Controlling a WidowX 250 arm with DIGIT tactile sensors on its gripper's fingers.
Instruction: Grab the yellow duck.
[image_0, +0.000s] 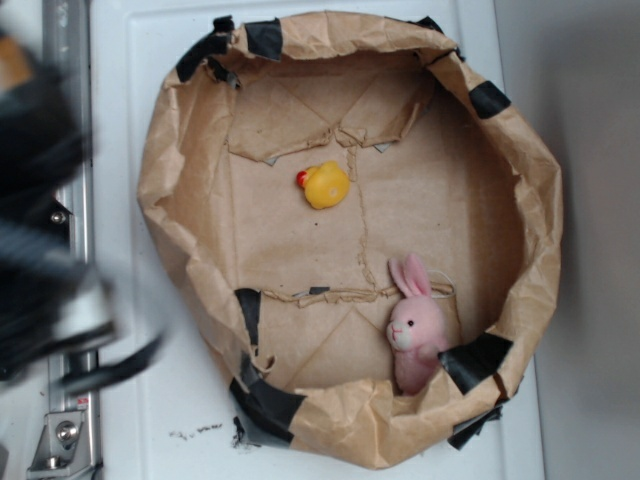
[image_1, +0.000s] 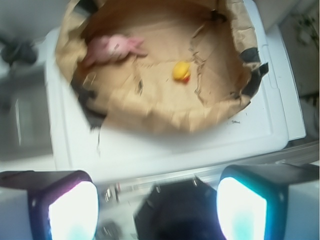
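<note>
Worktop: white worktop (image_0: 180, 400) with a crumpled brown paper bag (image_0: 520, 180) rolled down into a bowl shape, black tape on the rim.
Claw: my claw (image_1: 157, 207), seen from the wrist cam, has its two pads wide apart with nothing between them, and it sits off the bag entirely, on the near side of the rim.
Arm pose: in the exterior view my arm is just a dark blur at the left edge, well outside the bag, so I can't say much about the joints. Wrist cam looks down and forward over the rim.
Duck: the yellow duck (image_1: 182, 71) lies on the bag's floor, ahead of my claw and a touch to the right of its centreline. Red beak points at the near wall.
Duck axis: too round and small to call, honestly.
Bunny: pink bunny (image_1: 112, 47) is well apart from the duck, off to the far left.
Next move, my guess: go forward over the rim, then drop down onto the duck.
</note>
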